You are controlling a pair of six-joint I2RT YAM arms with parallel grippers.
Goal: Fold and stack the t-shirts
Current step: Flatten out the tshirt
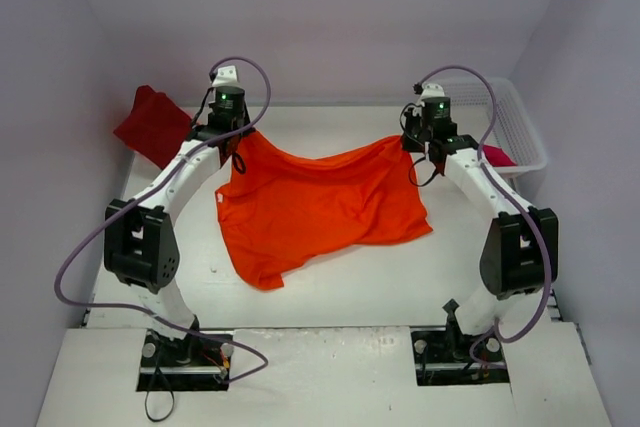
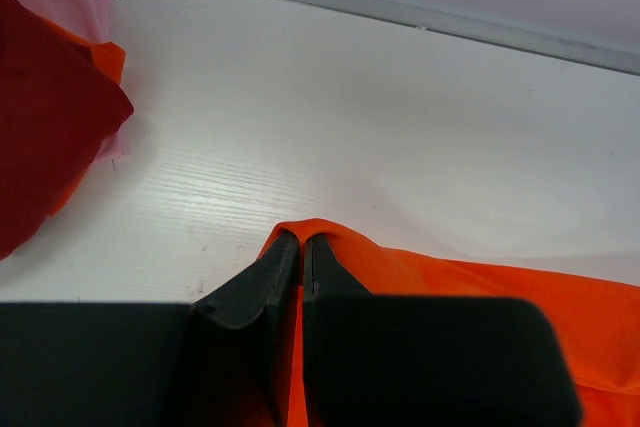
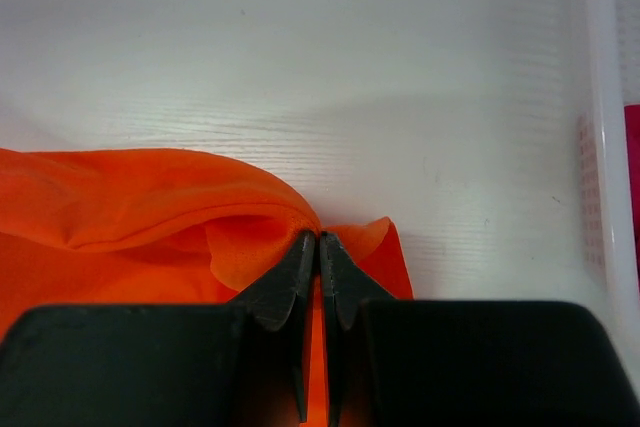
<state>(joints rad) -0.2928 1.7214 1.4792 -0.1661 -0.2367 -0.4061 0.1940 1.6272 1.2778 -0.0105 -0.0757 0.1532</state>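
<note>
On the white table (image 1: 330, 287), between the two arms, we see the orange t-shirt (image 1: 320, 202) held up by its two far corners and sagging in the middle, its near part lying crumpled on the tabletop. At the shirt's far left corner, the left gripper (image 2: 302, 239) has its jaws pressed together on a pinch of orange cloth. At the far right corner, the right gripper (image 3: 318, 237) is closed the same way on a bunched fold of the same shirt.

Left of the orange shirt and well apart from it, the dark red t-shirt (image 1: 153, 125) lies in a heap against the left wall. Right of the orange shirt, the white mesh basket (image 1: 520, 117) stands by the right wall with the crimson-pink t-shirt (image 1: 497, 156) inside it. From above, the right arm's forearm covers part of both. In the same view, the left arm's forearm runs clear of the orange shirt's left edge. Purple cables (image 1: 58, 287) loop out from each arm on the outer sides of the shirt, apart from the cloth.
</note>
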